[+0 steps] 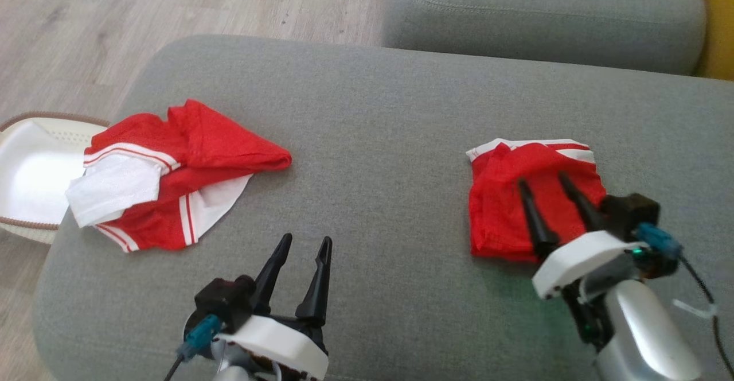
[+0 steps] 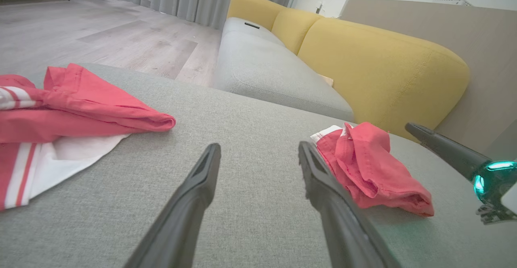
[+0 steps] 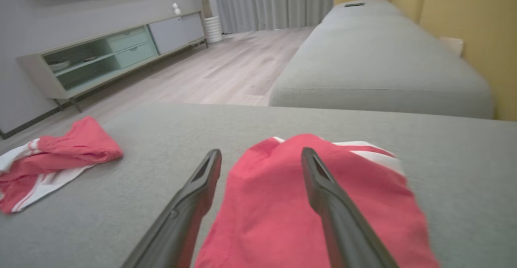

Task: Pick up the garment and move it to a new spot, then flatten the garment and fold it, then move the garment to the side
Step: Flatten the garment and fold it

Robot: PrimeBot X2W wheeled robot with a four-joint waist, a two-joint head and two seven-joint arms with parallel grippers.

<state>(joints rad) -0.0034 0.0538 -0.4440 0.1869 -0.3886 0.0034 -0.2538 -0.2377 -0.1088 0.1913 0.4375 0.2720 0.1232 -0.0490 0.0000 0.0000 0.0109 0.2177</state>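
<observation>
In the head view, the folded garment lies on the right part of the grey ottoman, a compact red mesh bundle, roughly square, with a white band and a thin red stripe along its far edge and a rumpled flap on top. The right tool reaches over its near right corner with both dark fingers spread wide and nothing between them; the tips are clear of the cloth. The left tool hangs over bare fabric at the near middle, also spread wide and empty. Well apart on the left, a crumpled garment sprawls in red and white with striped hems, its left edge reaching the ottoman's rim beside a white basket on the wooden floor. In the left wrist view, the left tool points across the ottoman, the folded garment just right of its right finger, lumpy and layered, a white corner at the far side; the crumpled garment sits left, and a yellow sofa back rises beyond. In the right wrist view, the right tool straddles the folded garment, whose smooth red top fills the gap between the wide fingers, white striped trim on its far right edge.
</observation>
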